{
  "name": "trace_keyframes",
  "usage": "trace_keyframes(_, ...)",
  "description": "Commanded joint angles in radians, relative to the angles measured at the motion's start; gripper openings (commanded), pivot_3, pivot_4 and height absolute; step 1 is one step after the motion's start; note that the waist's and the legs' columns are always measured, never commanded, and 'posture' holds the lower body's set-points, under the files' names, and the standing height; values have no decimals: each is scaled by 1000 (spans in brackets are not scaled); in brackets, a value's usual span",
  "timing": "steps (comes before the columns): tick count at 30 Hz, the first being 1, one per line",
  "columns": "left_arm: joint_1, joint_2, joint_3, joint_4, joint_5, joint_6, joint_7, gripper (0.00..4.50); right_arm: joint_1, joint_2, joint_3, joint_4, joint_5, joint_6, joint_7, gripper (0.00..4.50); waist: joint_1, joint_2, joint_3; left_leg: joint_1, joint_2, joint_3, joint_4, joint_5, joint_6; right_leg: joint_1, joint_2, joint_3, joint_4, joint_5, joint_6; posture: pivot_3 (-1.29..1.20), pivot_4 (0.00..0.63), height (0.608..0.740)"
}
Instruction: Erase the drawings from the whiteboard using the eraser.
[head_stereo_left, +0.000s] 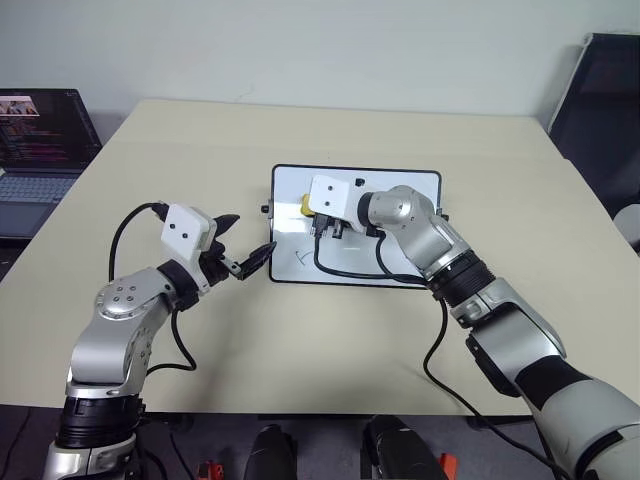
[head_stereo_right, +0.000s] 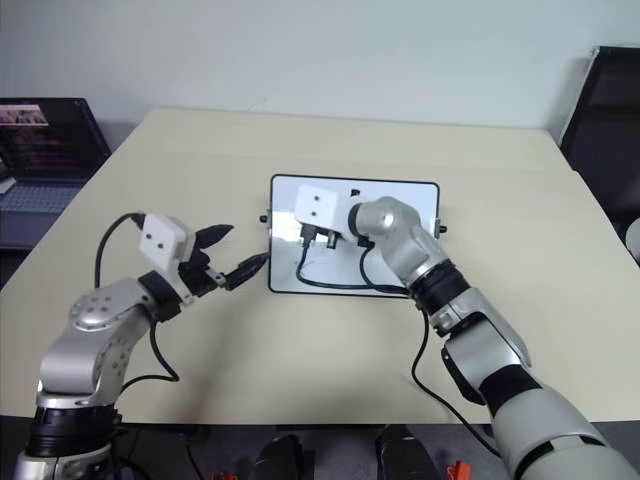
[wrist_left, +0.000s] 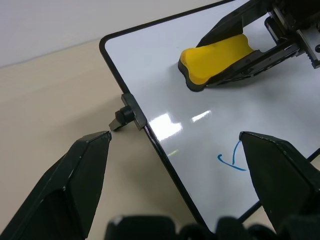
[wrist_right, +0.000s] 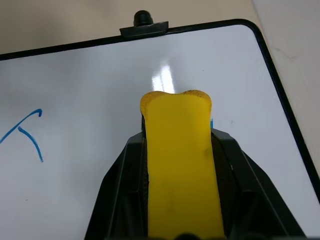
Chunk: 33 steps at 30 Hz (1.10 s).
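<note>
The whiteboard (head_stereo_left: 400, 188) lies flat in the middle of the beige table. My right gripper (wrist_right: 177, 135) is shut on the yellow eraser (wrist_right: 182, 170), which rests on the board's left part (head_stereo_left: 305, 206). A thin blue drawing (wrist_left: 232, 162) sits on the board near its front left corner, apart from the eraser (wrist_left: 215, 55); the right wrist view shows it as an angular stroke (wrist_right: 30, 127). A small blue trace (wrist_right: 212, 122) peeks out beside the eraser. My left gripper (head_stereo_left: 250, 233) stands open just off the board's left edge, nothing between its fingers.
A black knob (wrist_left: 120, 117) sticks out from the board's left frame, close to my left fingertips. An open laptop (head_stereo_left: 40, 140) stands off the table's left side, and a dark chair (head_stereo_left: 600, 100) at the far right. The table (head_stereo_left: 200, 150) spreads wide around the board.
</note>
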Motion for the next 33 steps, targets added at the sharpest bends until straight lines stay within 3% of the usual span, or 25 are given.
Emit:
trace_keyframes(1, -15, -1, -4, -12, 4, -28, -8, 4500, -50, -28, -57, 64, -43, 14, -119, 1301, 2, 0, 0, 0, 0, 0, 0, 1, 0, 0, 0, 0, 0, 0, 0, 0, 150, 740)
trace_keyframes(12, -17, -2, -7, -11, 3, -31, -7, 4500, 67, -98, 44, -97, -58, 38, 107, 1301, 4, 0, 0, 0, 0, 0, -1, 1, 0, 0, 0, -1, 0, 0, 0, 0, 150, 740)
trace_keyframes(18, -20, -4, -10, -11, 5, -30, -5, 4500, -2, -13, -25, -11, -72, -23, -116, 1301, -2, 0, 0, 0, 0, 0, 0, 2, 1, 0, 0, 0, 0, 1, -1, 0, 150, 740)
trace_keyframes(22, -20, -5, -11, -14, 6, -29, -3, 4500, -18, -4, -21, 30, -71, -30, -131, 1301, 1, 1, 0, 0, 0, -1, 0, 3, 2, 0, 0, 0, -1, 1, -2, 0, 150, 740)
trace_keyframes(27, -13, -4, -5, -20, 3, -28, 0, 4500, 23, -24, -3, -17, -56, 24, -20, 1301, 3, 1, 0, 0, 0, -1, -1, 3, 2, 0, 0, -1, -1, 2, 0, 0, 150, 740)
trace_keyframes(30, 7, 9, 20, -25, -5, -21, 2, 4500, 95, -62, -15, -146, -18, 105, 92, 1301, 5, 1, 0, 0, 0, -1, -1, 3, 2, 0, 0, -1, -1, 2, 0, 0, 150, 740)
trace_keyframes(33, 22, 26, 44, -17, -9, -22, -3, 4500, 126, -75, -37, -221, -4, 135, 108, 1301, 4, 1, 1, 0, 0, -1, -1, 3, 2, 0, 0, -1, -1, 1, 0, 0, 150, 740)
